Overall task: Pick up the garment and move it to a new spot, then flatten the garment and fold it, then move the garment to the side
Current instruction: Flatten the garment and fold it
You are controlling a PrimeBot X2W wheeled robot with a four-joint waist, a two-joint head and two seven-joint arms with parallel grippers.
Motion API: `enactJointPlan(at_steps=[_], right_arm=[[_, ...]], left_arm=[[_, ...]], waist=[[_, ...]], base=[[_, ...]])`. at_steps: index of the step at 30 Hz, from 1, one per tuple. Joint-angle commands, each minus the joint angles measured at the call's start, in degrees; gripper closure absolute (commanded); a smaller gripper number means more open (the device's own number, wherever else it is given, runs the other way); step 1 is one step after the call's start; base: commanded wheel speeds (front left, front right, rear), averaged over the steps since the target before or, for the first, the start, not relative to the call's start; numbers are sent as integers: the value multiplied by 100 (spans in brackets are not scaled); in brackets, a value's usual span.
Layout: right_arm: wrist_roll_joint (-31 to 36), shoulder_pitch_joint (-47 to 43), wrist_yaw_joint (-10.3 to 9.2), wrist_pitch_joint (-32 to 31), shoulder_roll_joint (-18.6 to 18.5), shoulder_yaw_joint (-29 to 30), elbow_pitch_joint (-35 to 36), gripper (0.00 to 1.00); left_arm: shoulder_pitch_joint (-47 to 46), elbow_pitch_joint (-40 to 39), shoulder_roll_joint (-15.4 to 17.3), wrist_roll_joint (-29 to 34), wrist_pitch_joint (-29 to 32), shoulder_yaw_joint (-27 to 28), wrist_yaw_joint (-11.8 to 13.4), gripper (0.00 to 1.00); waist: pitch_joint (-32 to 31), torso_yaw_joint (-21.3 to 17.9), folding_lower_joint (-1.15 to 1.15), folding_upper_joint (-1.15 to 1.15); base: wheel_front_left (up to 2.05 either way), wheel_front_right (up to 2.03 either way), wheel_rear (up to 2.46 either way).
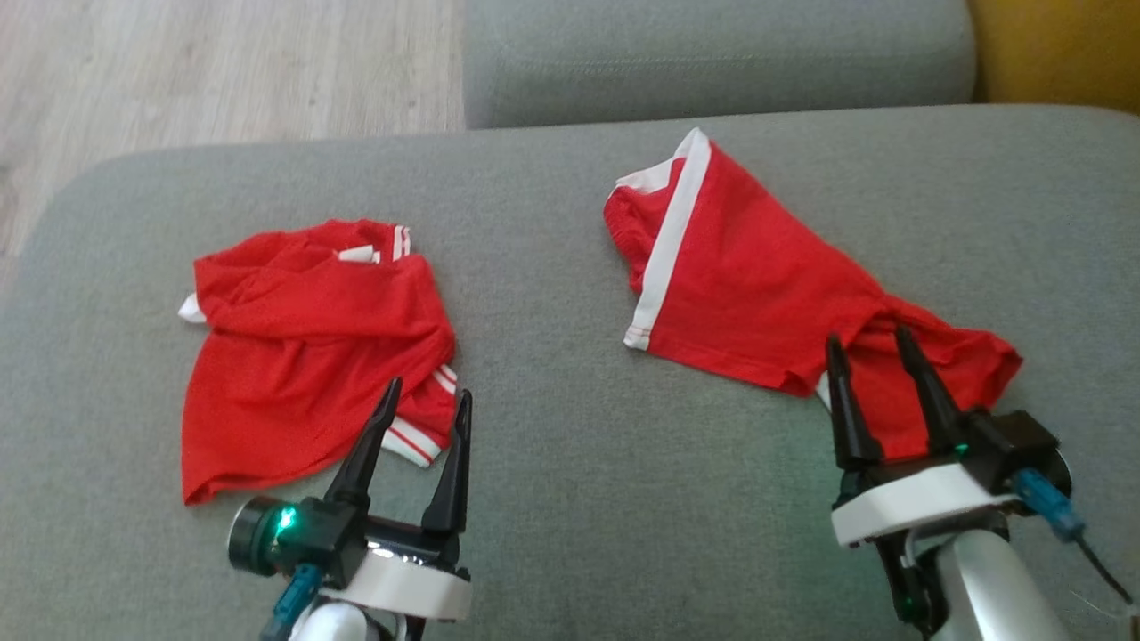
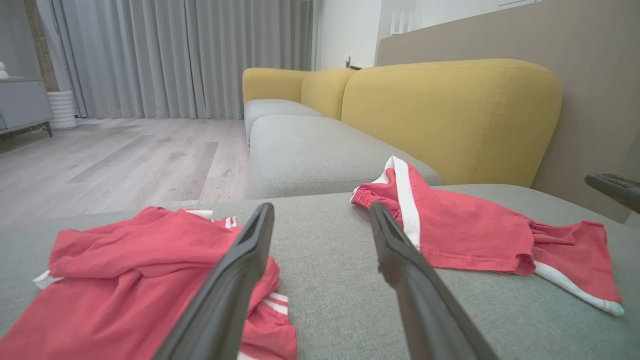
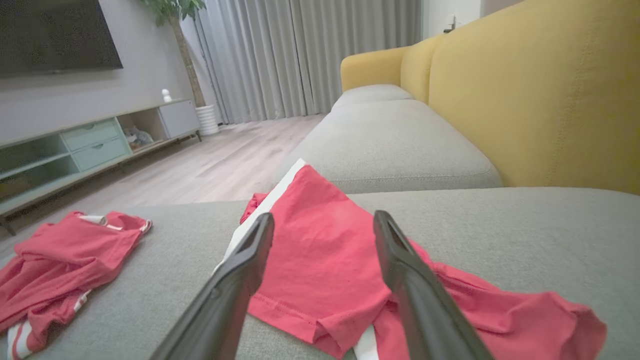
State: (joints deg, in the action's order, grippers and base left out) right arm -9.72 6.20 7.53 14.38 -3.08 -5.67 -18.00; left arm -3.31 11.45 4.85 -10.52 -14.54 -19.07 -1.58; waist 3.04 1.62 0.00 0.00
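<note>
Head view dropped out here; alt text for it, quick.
A crumpled red garment at left and a flatter red garment at right lie apart on a grey sofa seat. Both open, the left gripper and right gripper each point at the nearer garment's near edge.

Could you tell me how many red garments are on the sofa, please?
2: a crumpled garment on the robot's left, a flatter striped garment on its right. Nothing seems hidden.

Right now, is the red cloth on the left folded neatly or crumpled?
Crumpled: the left garment lies bunched, with uneven overlapping wrinkles and edges.
</note>
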Motion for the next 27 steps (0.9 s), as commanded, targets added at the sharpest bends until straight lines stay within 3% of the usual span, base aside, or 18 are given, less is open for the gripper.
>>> enactJointPlan(at_steps=[1, 11, 24, 25, 26, 27], right_arm=[[240, 321, -4, 51, 20, -250, 163, 0], [951, 1144, -4, -733, 20, -895, -726, 0], [1137, 2190, -4, -1444, 20, -849, -2656, 0], [1139, 2250, -4, -1429, 20, -832, -2732, 78], [1149, 2303, -4, -1374, 20, -801, -2775, 100], [1129, 2342, -4, -1310, 20, -769, -2801, 100]], left_arm=[[-373, -170, -33, 50, -46, 191, -32, 0], [-657, -68, -120, 68, -46, 47, -99, 0], [-831, 42, -182, 40, -46, -138, -83, 0], [-827, 42, -184, 37, -46, -137, -76, 0], [-822, 40, -185, 34, -46, -130, -68, 0], [-812, 37, -186, 33, -46, -116, -58, 0]], waist=[[146, 123, 0, 0], [590, 701, 0, 0], [871, 1353, 0, 0], [875, 1358, 0, 0], [874, 1351, 0, 0], [867, 1329, 0, 0]], base=[[0, 0, 0], [0, 0, 0], [0, 0, 0], [0, 0, 0], [0, 0, 0], [0, 0, 0]])
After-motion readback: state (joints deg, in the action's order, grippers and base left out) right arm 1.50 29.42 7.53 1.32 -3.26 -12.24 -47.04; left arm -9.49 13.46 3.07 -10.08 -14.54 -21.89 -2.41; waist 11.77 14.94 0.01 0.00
